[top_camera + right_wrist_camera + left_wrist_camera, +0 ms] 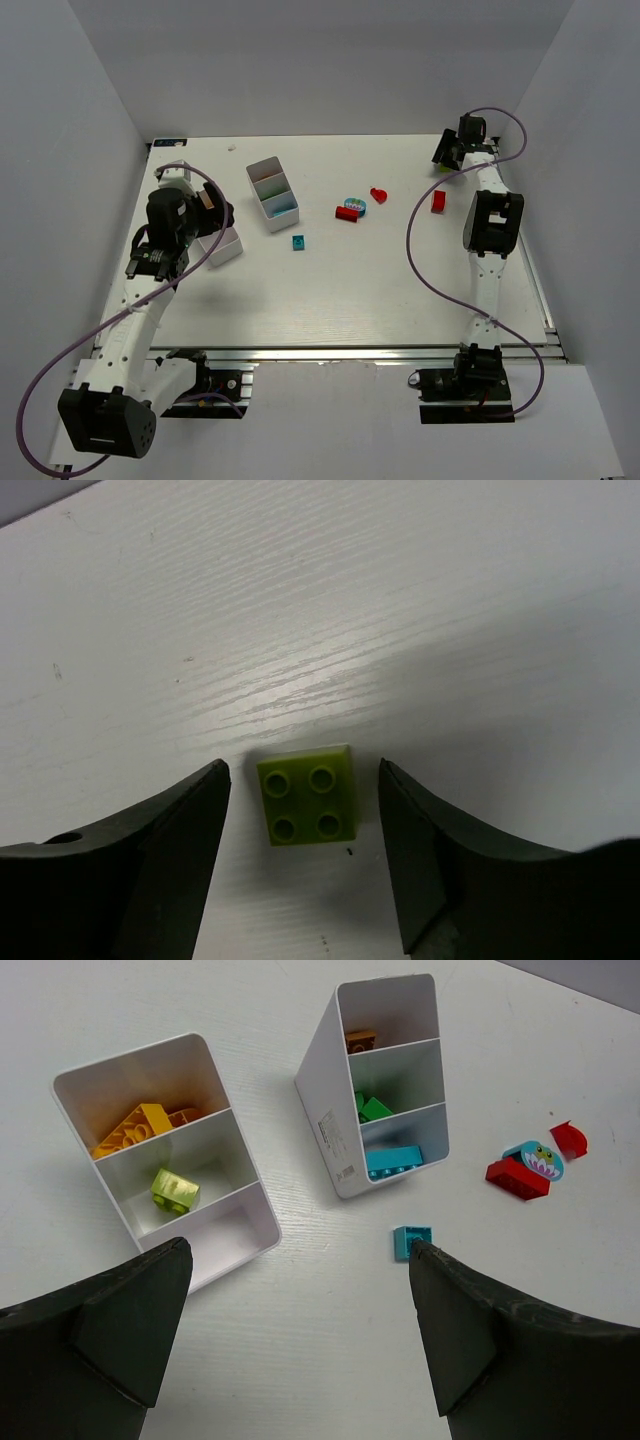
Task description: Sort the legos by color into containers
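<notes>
my right end effector (302,802) is down and closing, jaws either side of the lime brick (308,796) lying studs-up on the tabletop (320,620), so i judge the grasp is next: close squarely, then carry it to the white bin (238,1245) holding lime.

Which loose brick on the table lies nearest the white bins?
The small teal brick, just beside the bins; the red pieces lie farther right.

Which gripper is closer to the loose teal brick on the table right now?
Left. The left gripper hovers just left of the teal brick; the right gripper is at the far right corner, jaws straddling a lime plate.
</notes>
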Action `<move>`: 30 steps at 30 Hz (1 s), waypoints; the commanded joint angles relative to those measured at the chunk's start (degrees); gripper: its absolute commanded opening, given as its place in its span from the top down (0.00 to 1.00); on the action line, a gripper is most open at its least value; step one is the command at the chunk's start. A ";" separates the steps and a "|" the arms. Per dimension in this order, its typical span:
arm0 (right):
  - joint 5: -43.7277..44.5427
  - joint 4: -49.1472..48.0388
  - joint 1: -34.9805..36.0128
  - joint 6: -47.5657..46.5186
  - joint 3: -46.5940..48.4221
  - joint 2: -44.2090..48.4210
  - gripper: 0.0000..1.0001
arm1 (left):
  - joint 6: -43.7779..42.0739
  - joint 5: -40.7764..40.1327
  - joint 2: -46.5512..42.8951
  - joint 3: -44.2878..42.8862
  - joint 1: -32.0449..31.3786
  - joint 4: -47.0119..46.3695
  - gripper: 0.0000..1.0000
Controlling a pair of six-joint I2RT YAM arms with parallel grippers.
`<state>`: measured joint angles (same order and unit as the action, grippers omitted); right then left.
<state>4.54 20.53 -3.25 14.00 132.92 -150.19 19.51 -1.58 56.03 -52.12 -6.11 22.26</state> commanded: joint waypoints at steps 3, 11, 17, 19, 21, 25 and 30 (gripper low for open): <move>-2.25 1.44 -0.01 1.82 1.73 -0.63 0.45 | 0.09 -0.44 0.83 -1.93 0.31 -0.55 0.02; -3.57 1.53 0.43 1.03 0.50 -0.28 0.79 | 0.36 0.00 1.63 -2.11 0.31 -1.26 0.02; -9.52 -1.19 0.35 -1.34 -0.21 1.21 0.89 | 0.44 -0.17 1.36 -2.46 0.31 -1.96 0.02; -14.61 -5.56 0.52 -4.32 -1.95 3.58 0.98 | 0.62 -0.09 1.36 -2.37 0.31 -2.22 0.02; -16.57 -10.92 1.22 -8.52 -7.38 9.43 1.00 | 0.79 0.26 1.27 -2.29 0.31 -2.92 0.02; -28.41 -25.71 2.80 -16.51 -26.02 21.92 1.00 | 1.50 0.79 1.10 -2.11 0.31 -3.98 0.02; -51.98 -21.86 7.45 -30.59 -35.61 31.43 1.00 | 2.82 1.50 0.66 -1.76 0.31 -4.77 0.02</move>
<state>-30.35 3.88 0.32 -5.15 99.72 -126.43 21.12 -1.02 57.80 -52.29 -6.11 19.05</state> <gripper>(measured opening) 0.427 0.982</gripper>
